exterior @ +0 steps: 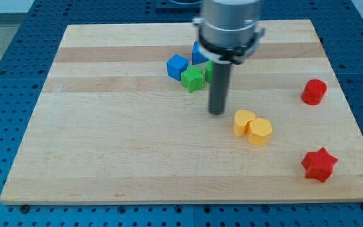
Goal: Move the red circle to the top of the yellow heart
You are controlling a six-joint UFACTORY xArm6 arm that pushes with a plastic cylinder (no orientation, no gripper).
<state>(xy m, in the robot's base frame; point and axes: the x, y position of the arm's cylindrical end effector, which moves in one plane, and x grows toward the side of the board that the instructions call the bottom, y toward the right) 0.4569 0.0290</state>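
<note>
- Currently, my tip (217,112) is seen planted near the middle of the wooden board (106,157), just off the left side of the yellow heart (243,122) and apart from it.
- No pincer is carried by this arm; only a straight dark rod is fitted, so nothing is spread, pressed together or pinched.
- The red circle (314,92) is found well apart from the tip, close to the board's right edge, above the red star (319,164) near the bottom-right corner.
- A yellow hexagon (260,132) is pressed against the heart's right side, the two touching.
- A blue cube (177,66) and a green block (193,79) are gathered toward the board's top edge, behind the rod, with a second blue block (198,53) and a further green piece partly hidden by it.
- The task is judged barely begun: the red circle is untouched and far from the spot above the heart.
- Left to be done: the tip is to be brought round to the circle's right side, and the circle pushed leftward to the space between the heart and the board's top edge.
</note>
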